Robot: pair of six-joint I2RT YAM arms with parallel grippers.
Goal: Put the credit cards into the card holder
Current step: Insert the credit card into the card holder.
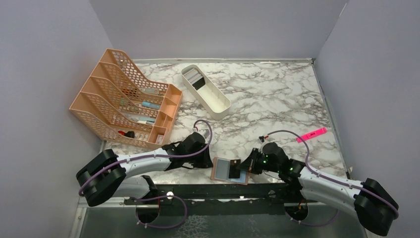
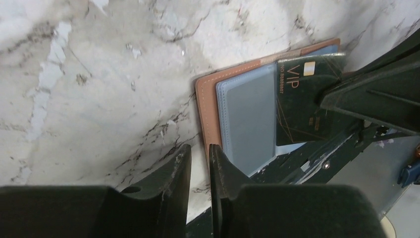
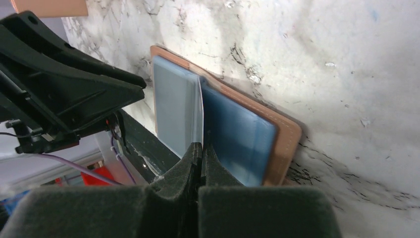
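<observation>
The tan card holder [image 1: 221,170] lies open at the table's near edge, its clear blue-grey sleeves facing up. It also shows in the left wrist view [image 2: 205,99] and the right wrist view [image 3: 286,139]. My right gripper [image 1: 243,166] [image 3: 202,145] is shut on a dark "VIP" credit card [image 2: 302,99] [image 1: 234,168]. It holds the card over the holder's right half, and the card appears edge-on [image 3: 201,106] above the sleeves. My left gripper [image 1: 207,161] [image 2: 199,148] is nearly shut and empty. It sits at the holder's left edge, with one fingertip [image 2: 218,158] at the tan rim. More cards [image 1: 195,79], silvery and dark, sit in the white tray.
The white oblong tray [image 1: 213,99] stands at the back centre. An orange mesh file rack [image 1: 126,99] is at the back left. A pink highlighter [image 1: 312,134] lies at the right. The black front rail [image 1: 223,191] runs just below the holder.
</observation>
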